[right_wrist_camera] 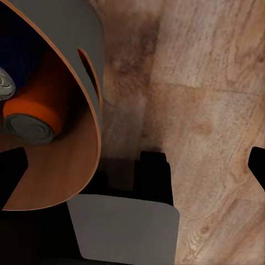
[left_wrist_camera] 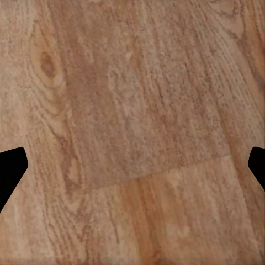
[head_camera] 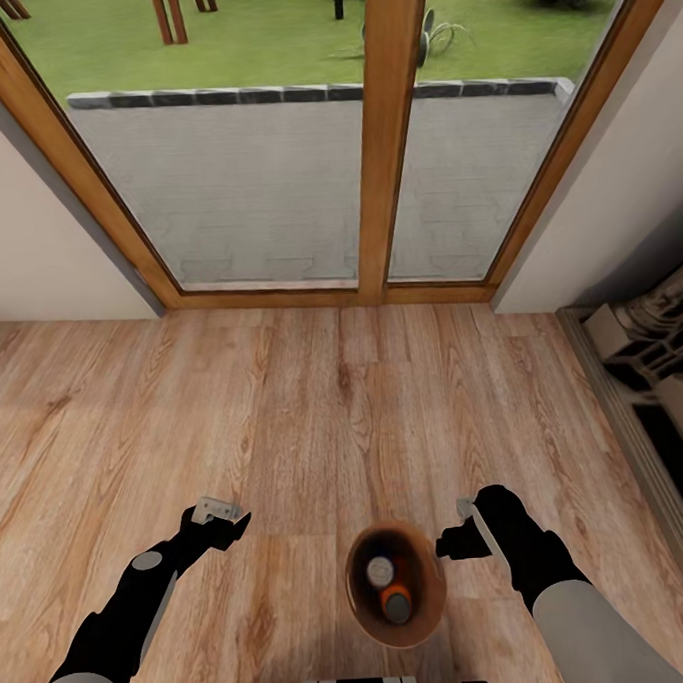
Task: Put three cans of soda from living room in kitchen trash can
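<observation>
Trash can: the tash can [head_camera: 368, 620] is being seen standing on the wood floor [head_camera: 315, 413] nearest the robot base, between the two arms, its coppery inner wall open to the head view.
Cans inside: an orange can of soda [head_camera: 396, 603] and a second can with a silvery top [head_camera: 381, 572] are being carried in the bin; a dark blue can [right_wrist_camera: 19, 49] is being glimpsed beside the orange one in the right wrist view.
Right gripper [head_camera: 460, 536]: its fingers are being held wide apart, empty, just beside the bin's rim.
Left gripper [head_camera: 219, 519]: its fingers are being held spread and empty over bare floor, well apart from the bin.
Glass doors [head_camera: 273, 175]: being faced beyond the floor, with lawn outside.
Risk: the bin is likely to be tipped if the rim is clipped by the right arm or the base, and the cans would be spilled; whether this is the kitchen cannot be told.
</observation>
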You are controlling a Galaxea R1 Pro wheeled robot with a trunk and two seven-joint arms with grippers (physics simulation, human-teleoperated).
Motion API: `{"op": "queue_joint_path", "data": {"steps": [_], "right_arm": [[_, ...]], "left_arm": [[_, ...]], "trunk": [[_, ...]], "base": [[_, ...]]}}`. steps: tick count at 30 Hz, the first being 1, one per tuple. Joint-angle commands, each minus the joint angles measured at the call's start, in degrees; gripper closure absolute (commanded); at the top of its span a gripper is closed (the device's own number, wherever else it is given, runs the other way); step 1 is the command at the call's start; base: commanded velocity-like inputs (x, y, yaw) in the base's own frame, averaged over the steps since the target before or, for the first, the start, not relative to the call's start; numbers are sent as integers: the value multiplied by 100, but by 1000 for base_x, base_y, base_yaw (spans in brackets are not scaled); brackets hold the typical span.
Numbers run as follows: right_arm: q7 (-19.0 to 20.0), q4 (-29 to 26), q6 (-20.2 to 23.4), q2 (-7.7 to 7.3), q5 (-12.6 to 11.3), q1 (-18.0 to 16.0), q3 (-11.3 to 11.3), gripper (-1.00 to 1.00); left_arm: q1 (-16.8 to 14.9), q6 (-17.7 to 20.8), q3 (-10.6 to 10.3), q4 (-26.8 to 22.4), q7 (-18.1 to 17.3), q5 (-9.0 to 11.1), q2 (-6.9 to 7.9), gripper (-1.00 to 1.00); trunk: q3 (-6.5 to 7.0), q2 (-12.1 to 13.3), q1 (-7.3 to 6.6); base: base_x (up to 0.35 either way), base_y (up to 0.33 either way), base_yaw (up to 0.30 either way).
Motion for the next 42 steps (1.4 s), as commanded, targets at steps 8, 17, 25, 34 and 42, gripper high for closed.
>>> {"op": "queue_joint_path", "data": {"steps": [8, 17, 25, 34, 42], "right_arm": [[0, -1, -2, 0, 0, 0, 0, -100], [0, -1, -152, 0, 0, 0, 0, -100], [5, -48, -343, -9, 25, 6, -1, -100], [9, -78, -376, -17, 8, 9, -8, -100], [9, -80, -378, 4, 7, 9, 13, -100]], "left_arm": [[0, 0, 0, 4, 0, -13, 0, -100], [0, 0, 0, 2, 0, -17, 0, -100], [0, 0, 0, 7, 0, -23, 0, -100], [0, 0, 0, 7, 0, -25, -3, -100], [0, 0, -1, 7, 0, -26, -4, -100]], "trunk": [[0, 0, 0], [0, 0, 0], [0, 0, 0], [0, 0, 0], [126, 281, -154]], "base": [[0, 0, 0], [0, 0, 0], [0, 0, 0], [0, 0, 0], [0, 0, 0]]}}
